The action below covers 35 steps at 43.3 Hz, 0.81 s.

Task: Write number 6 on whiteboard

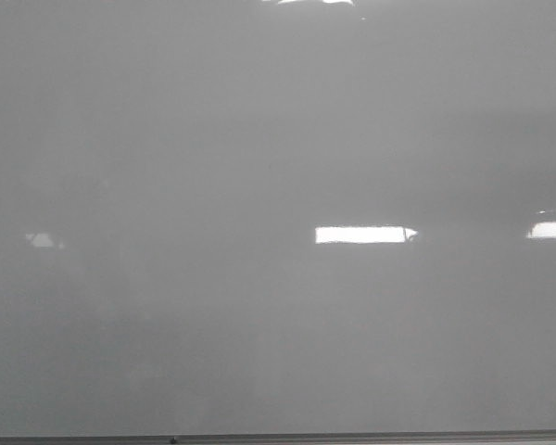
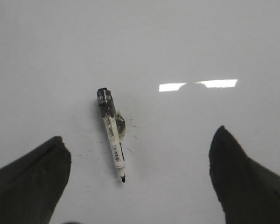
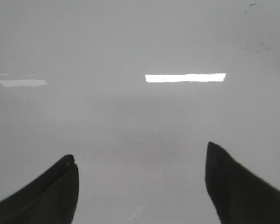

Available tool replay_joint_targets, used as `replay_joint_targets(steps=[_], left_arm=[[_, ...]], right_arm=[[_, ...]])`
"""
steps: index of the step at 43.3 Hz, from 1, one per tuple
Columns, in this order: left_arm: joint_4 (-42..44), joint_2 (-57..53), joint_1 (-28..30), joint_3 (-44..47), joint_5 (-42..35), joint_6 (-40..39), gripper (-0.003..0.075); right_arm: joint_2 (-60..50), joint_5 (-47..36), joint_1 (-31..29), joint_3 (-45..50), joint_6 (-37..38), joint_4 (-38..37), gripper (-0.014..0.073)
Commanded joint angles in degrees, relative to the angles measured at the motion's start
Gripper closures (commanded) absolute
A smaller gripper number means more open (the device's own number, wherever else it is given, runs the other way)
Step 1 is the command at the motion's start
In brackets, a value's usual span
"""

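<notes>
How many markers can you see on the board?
1. The marker lies flat on the whiteboard, uncapped, between the open fingers of the left gripper, untouched. The front and right wrist views show none; others could lie outside the views.

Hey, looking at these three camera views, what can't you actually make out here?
- Front view: neither arm nor the marker appears; only glossy whiteboard fills the frame.
- Left wrist view: the marker's label print is too small to read.
- Wrist views: the left gripper and right gripper bodies are cut off by the frame edge.
- Right wrist view: faint smudges, too small to identify.
</notes>
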Motion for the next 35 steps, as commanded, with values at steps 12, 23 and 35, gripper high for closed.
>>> replay_joint_targets(steps=[12, 23, 35], left_arm=[[-0.7, 28.2, 1.8, -10.5, -8.0, -8.7, 0.0155], [1.4, 45.0, 2.9, -14.9, -12.5, -8.7, 0.0155], [1.5, 55.4, 4.9, -17.7, -19.2, -8.5, 0.0155]], right_arm=[[0.9, -5.0, 0.1, -2.2, 0.0, 0.3, 0.0002], [0.9, -5.0, 0.1, -2.2, 0.0, 0.3, 0.0002], [0.9, -5.0, 0.1, -2.2, 0.0, 0.3, 0.0002]])
